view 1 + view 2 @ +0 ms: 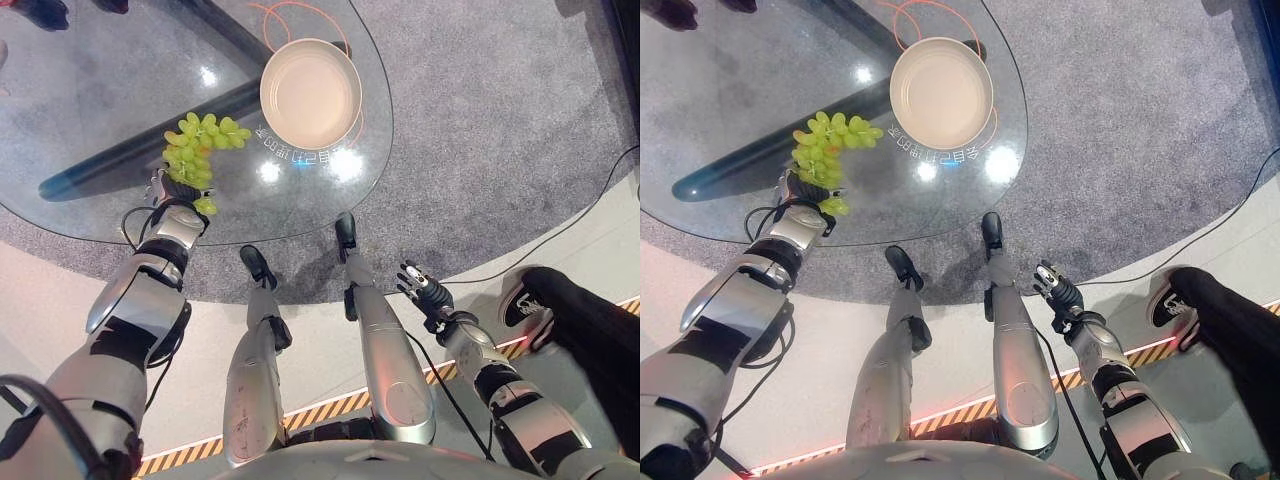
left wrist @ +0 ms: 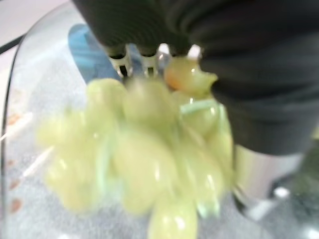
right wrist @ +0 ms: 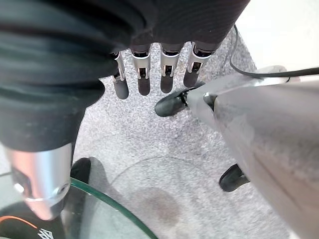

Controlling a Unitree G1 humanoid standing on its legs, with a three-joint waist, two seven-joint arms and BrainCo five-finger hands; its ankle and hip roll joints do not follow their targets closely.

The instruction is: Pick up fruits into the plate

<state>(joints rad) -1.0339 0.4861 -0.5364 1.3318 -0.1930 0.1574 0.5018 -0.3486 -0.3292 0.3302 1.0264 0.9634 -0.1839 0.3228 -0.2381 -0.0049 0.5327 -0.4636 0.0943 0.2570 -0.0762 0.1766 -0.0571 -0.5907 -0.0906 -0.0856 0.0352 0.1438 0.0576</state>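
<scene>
The grapes [image 1: 199, 153] are lying on the glass counter [image 1: 90, 90], their long axis curving from the left hand [image 1: 163, 188] up toward the plate [image 1: 311, 93] just beside them. The left hand is reaching into the bunch's near end, fingers hidden, not yet gripping. The right hand [image 1: 1052, 283] is hanging off the counter, fingers straight.

A bunch of green grapes [image 1: 197, 152] lies in a curved heap on the glass table [image 1: 100, 100], near its front edge. The round cream plate [image 1: 311, 92] sits upright and empty just beside it, apart from the grapes.
</scene>
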